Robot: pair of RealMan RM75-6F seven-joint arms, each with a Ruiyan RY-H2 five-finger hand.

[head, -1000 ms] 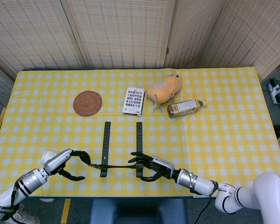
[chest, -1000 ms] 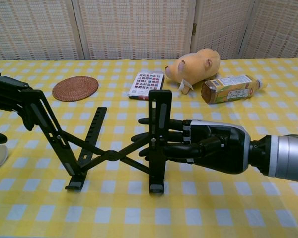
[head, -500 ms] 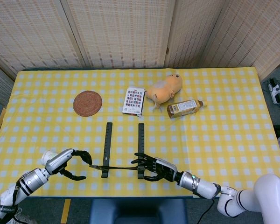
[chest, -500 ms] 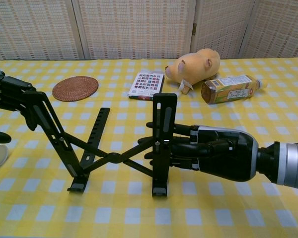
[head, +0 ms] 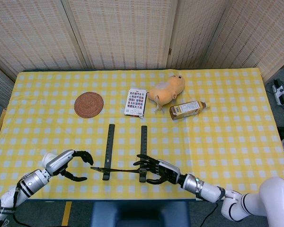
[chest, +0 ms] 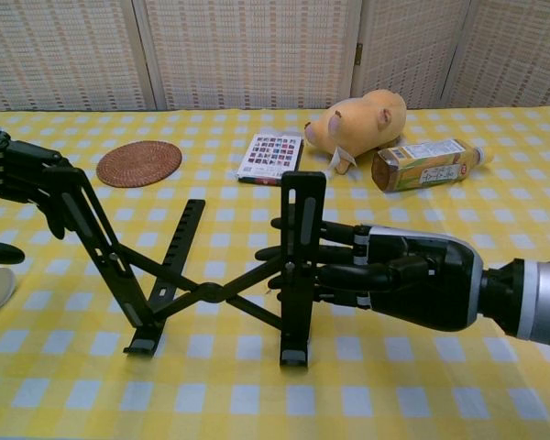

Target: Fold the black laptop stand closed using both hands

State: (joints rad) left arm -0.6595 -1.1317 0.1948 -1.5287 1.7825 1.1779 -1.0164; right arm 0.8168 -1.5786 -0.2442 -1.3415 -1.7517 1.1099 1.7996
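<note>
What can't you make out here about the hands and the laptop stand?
- Left hand: chest view's left edge cuts it off; its contact with the laptop stand is unclear.
- Right hand: fingers partly hidden behind the stand's upright bar.

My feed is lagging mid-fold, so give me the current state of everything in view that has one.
black laptop stand: unfolded, cross-links spread
left robot hand: open beside the stand's left arm
right robot hand: fingers wrapped on the stand's right arm
bottle: lying on its side
plush toy: lying down
woven coaster: flat
card box: flat
</note>
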